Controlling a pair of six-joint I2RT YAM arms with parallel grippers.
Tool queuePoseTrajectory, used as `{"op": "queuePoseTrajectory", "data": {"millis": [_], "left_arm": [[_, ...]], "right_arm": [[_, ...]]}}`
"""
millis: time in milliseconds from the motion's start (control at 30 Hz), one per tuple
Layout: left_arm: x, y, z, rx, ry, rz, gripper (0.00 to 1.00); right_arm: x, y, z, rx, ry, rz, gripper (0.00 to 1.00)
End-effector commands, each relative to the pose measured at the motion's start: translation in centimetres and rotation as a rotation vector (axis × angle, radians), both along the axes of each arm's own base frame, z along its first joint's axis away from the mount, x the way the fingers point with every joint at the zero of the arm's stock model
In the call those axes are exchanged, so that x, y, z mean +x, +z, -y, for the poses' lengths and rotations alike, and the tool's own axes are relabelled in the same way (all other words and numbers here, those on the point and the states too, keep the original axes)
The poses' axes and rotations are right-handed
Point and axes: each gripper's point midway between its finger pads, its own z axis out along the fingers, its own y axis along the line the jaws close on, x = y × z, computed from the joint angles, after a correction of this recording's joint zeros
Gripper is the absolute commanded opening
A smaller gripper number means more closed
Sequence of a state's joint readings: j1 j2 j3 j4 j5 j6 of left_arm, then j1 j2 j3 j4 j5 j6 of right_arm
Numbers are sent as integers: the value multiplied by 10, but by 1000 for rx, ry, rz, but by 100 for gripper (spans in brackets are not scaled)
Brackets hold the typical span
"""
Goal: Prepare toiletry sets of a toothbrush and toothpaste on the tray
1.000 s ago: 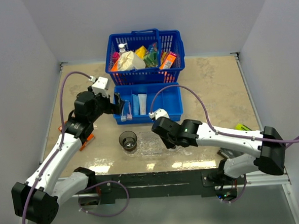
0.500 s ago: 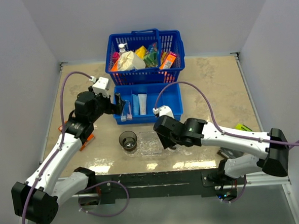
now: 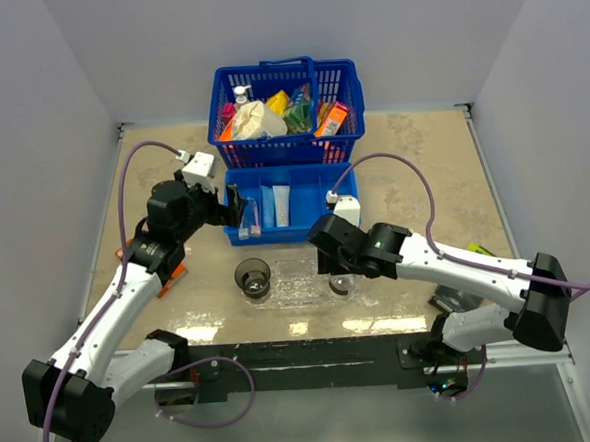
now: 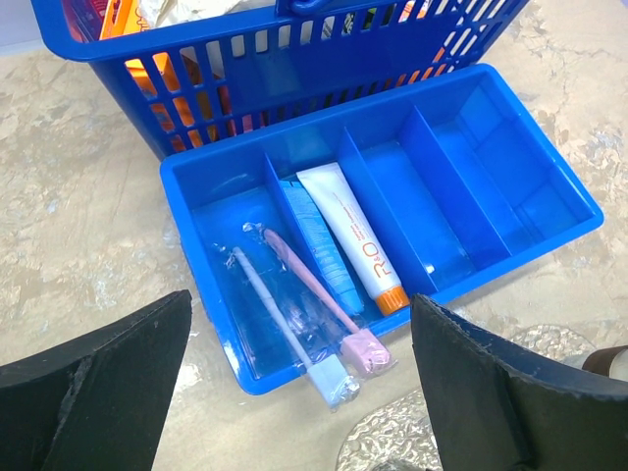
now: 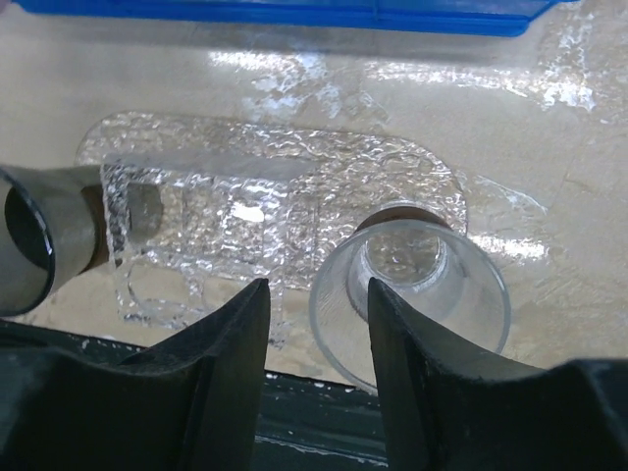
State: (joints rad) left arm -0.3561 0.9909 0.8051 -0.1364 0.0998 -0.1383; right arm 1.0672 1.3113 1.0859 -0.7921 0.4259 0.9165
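Beneath the spread left fingers lie two toothbrushes

Bright, even overhead light — shadows were soft, glare sparkled off the tray and tabletop, wrist shots looked sharp.

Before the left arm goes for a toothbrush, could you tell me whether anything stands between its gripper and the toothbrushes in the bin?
Nothing visible does. The left gripper hangs open above the blue bin, and the toothbrushes lie exposed in its leftmost compartment, in clear wrapping.
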Motion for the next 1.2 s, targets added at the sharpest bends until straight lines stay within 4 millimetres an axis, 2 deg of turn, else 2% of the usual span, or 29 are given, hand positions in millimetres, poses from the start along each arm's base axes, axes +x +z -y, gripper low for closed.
{"op": "queuePoseTrajectory", "data": {"millis": [0, 167, 433, 633, 800, 1033, 1167], "left_arm": [[0, 15, 3, -25, -4, 51, 96], [0, 18, 1, -26, -2, 60, 96], [-1, 20, 1, -28, 0, 66, 96], [-1, 18, 3, -30, -8, 57, 96], [0, 16, 4, -32, -12, 51, 97], [0, 13, 5, -29, -15, 44, 96], [1, 11, 5, -27, -13, 38, 96]], "right_arm": [[13, -4, 4, 78, -107, -23, 47], [23, -8, 9, 84, -142, -16, 45], [32, -21, 9, -12, -147, -26, 43], [32, -23, 7, -31, -132, -32, 26], [24, -27, 11, -48, -91, -57, 18], [15, -26, 16, -105, 41, -54, 1], [12, -22, 17, -124, 112, -32, 0]]}}
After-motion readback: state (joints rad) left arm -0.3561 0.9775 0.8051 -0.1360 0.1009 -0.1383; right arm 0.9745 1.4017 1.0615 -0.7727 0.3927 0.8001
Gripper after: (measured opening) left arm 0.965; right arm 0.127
